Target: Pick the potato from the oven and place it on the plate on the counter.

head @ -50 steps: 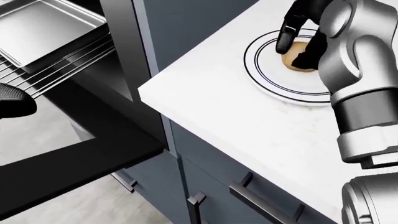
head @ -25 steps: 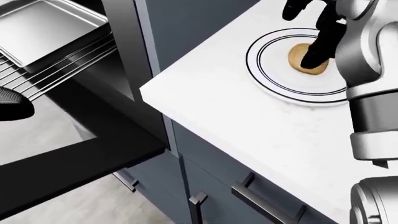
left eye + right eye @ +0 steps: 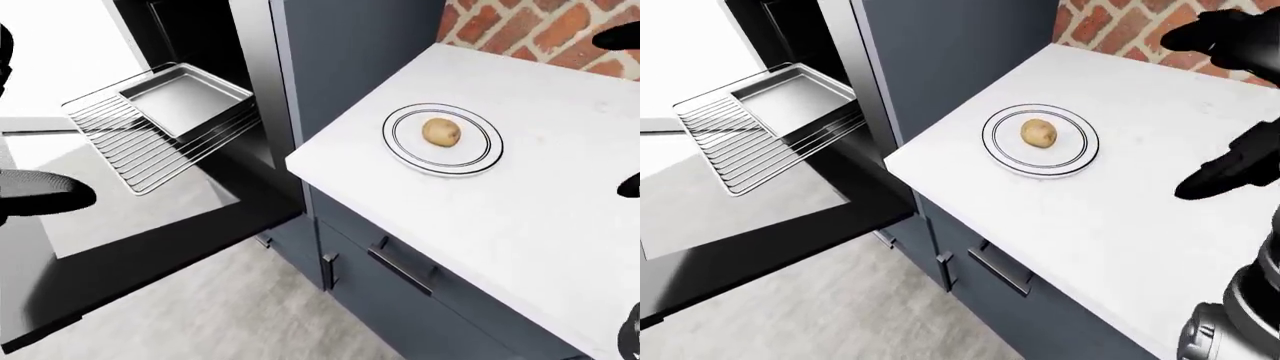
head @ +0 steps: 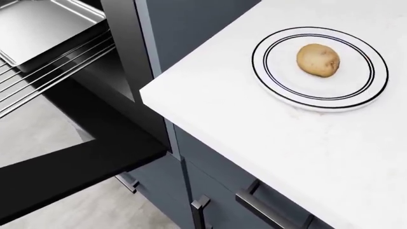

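Note:
The brown potato (image 4: 318, 59) lies in the middle of the white plate (image 4: 280, 88) with dark rings, on the white counter (image 4: 254, 138). My right hand (image 3: 1215, 112) is off the potato, raised at the right edge of the right-eye view, well to the right of the plate. Its black fingers (image 3: 1232, 169) are spread apart and hold nothing. My left hand (image 3: 38, 196) is a dark shape at the left edge of the left-eye view, over the open oven door (image 3: 150, 262). Its fingers do not show.
The oven rack (image 3: 150, 146) is pulled out with an empty metal tray (image 3: 185, 97) on it. Dark blue cabinets with bar handles (image 3: 400, 266) stand under the counter. A brick wall (image 3: 1120, 26) runs along the counter's far edge.
My right hand has let go of the potato and drawn away to the right, out of the head view. The potato stays on the plate. The left hand has left the head view.

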